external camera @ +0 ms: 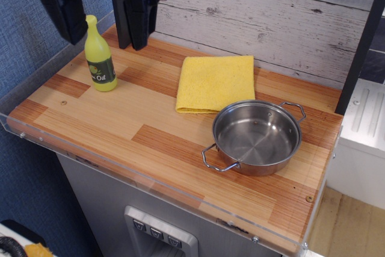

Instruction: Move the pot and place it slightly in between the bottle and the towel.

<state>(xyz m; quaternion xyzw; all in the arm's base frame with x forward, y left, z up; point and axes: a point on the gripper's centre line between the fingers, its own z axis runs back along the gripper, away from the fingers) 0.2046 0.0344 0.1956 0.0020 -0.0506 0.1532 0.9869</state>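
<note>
Between bottle (100,57) and pot (257,137), only towel (215,83) on bare counter (108,126).

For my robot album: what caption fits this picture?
Open gripper hangs above the oil bottle; towel and empty pot wait on the wooden table.

Bench (150,142): striped wood-plank top, clear plastic edging (36,139) along its sides. Whitewashed plank wall (271,16) behind. Blue fabric panel (24,46) at left. Grey cabinet front (108,203) below.
</note>
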